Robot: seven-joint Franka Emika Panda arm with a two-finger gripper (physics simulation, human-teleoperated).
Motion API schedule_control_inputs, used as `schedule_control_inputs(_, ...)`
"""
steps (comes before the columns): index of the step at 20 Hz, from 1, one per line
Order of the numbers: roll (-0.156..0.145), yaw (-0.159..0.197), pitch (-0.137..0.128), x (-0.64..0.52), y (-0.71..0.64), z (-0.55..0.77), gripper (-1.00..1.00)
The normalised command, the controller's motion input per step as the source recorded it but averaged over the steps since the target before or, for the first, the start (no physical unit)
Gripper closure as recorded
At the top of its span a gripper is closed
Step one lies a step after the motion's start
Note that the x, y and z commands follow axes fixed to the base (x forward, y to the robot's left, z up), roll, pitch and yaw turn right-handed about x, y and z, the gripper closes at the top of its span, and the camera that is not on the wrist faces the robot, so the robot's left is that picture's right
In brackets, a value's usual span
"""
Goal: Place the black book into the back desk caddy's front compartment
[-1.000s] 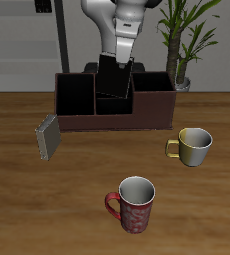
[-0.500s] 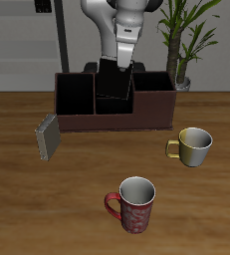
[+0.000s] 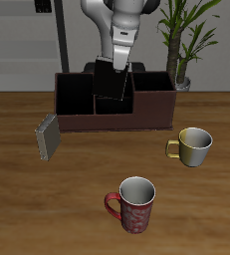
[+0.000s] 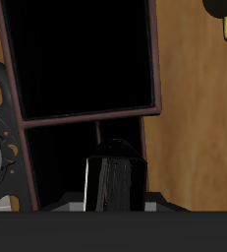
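Note:
My gripper (image 3: 116, 65) is shut on the black book (image 3: 109, 82) and holds it nearly upright over the middle of the back desk caddy (image 3: 148, 110), a long reddish-brown box with black dividers. The book's lower end hangs about level with the caddy's rim, above the small front compartment (image 3: 113, 107). In the wrist view the book (image 4: 115, 177) sits between my fingers, over a narrow black-walled cell (image 4: 61, 157) beside a large open section (image 4: 81, 59).
A grey book (image 3: 47, 136) leans on the table by one end of the caddy. A gold mug (image 3: 194, 146) and a red patterned mug (image 3: 134, 204) stand nearer the table's front edge. A potted plant (image 3: 184, 45) stands behind the caddy's other end.
The gripper with the black book has shifted slightly sideways over the caddy, and the book hangs a little more tilted. Nothing else moved.

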Motion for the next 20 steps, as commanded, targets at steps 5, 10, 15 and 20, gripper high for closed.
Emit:
schedule_control_inputs(5, -0.024, 0.019, -0.036, 0.03, -0.11, 0.16, 1.00)
schedule_control_inputs(10, 0.005, 0.012, -0.039, 0.05, 0.01, 0.21, 1.00)
schedule_control_inputs(15, 0.034, 0.007, -0.005, 0.03, 0.10, 0.00, 1.00)
schedule_control_inputs(20, 0.023, 0.002, 0.002, 0.04, 0.12, -0.01, 1.00)
